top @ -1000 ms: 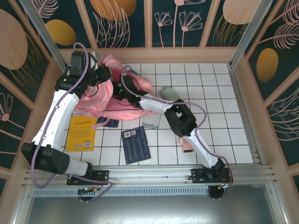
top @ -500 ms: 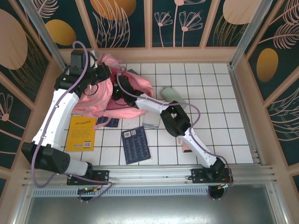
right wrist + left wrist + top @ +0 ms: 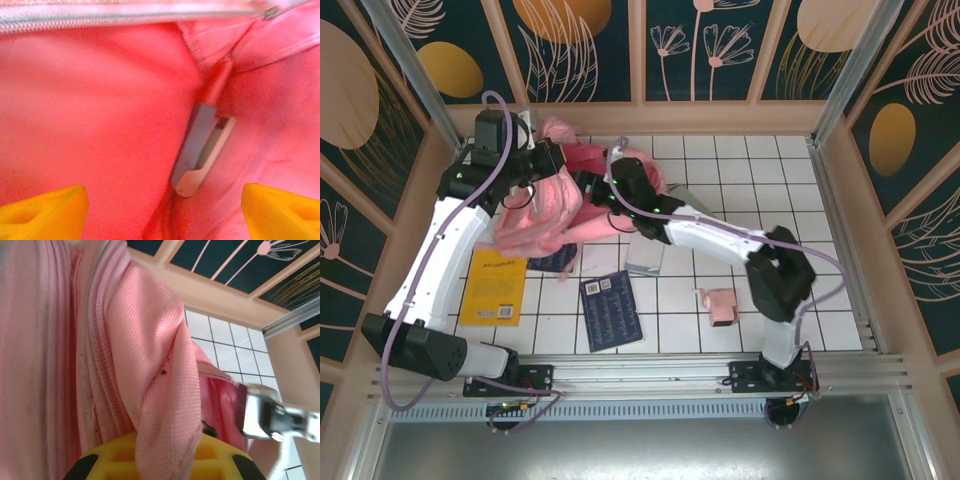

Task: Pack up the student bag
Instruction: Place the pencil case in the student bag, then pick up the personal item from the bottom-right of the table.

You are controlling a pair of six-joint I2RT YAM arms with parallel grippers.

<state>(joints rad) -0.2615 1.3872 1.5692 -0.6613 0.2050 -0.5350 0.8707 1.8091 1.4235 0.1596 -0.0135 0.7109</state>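
**Limp bag, opened by a pinch at the rim**

The student bag [image 3: 545, 215] lies slumped at the far left of the tabletop [image 3: 760, 200], with your right arm [image 3: 720, 235] reaching into its mouth. Your left jaws are pinched together on a fold of pink fabric [image 3: 150, 390] beside the zipper seam, lifting that edge. Your right jaws stand wide apart inside the bag and hold nothing. Ahead of them a flat grey item [image 3: 197, 150] lies against the lining, and the zipper [image 3: 125, 15] runs across above.

Treat the bag as light and limp. It will likely sag, fold and slide on the tiles, so the opening probably depends on the left pinch. Take it by doubled fabric at the zipper edge or by a strap; a single thin layer may slip out. A yellow book [image 3: 498, 285] and a dark blue book [image 3: 610, 308] lie nearer the arms. Being stiff, they could snag the soft rim going in.
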